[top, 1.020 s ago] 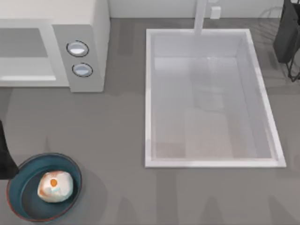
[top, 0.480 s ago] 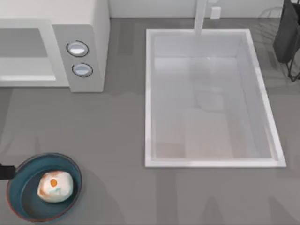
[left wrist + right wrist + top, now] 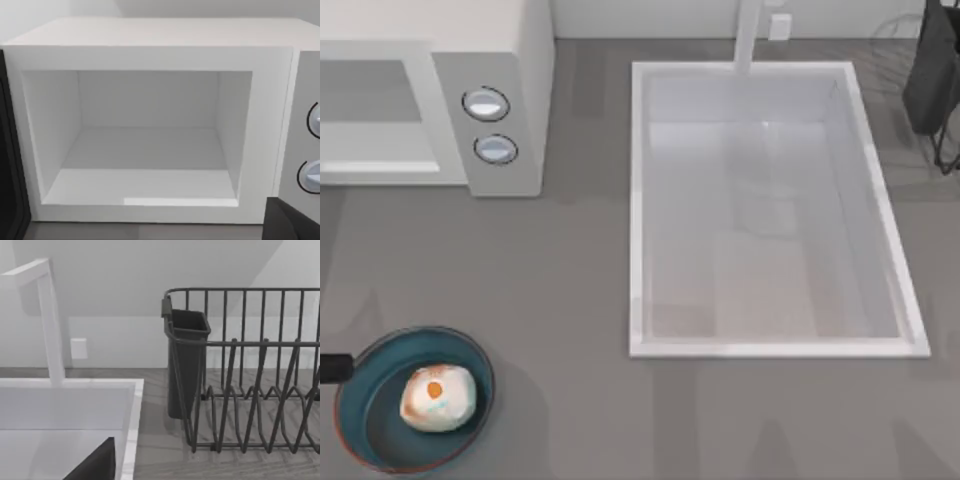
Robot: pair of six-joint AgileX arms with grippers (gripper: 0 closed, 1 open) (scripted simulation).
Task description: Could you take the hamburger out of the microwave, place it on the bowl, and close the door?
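The hamburger (image 3: 438, 397), a pale lump with an orange spot, lies inside the dark teal bowl (image 3: 370, 420) at the table's front left. The white microwave (image 3: 510, 60) stands at the back left. In the left wrist view its cavity (image 3: 145, 150) is open and holds nothing. A dark vertical edge (image 3: 9, 165) beside the cavity may be the open door. A dark piece of my left arm (image 3: 332, 368) pokes in at the table's left edge, just beside the bowl's rim. One dark corner of the left gripper (image 3: 292, 220) faces the microwave.
A white sink basin (image 3: 640, 200) with a faucet (image 3: 748, 35) takes up the middle and right of the table. A dark wire dish rack (image 3: 250, 380) with a cutlery cup (image 3: 186, 360) stands at the back right. My right gripper's dark tip (image 3: 95, 465) hangs by the sink.
The dark left arm beside the bowl has drawn back toward the table's left edge, leaving a small piece in sight. Hamburger and bowl have not moved.
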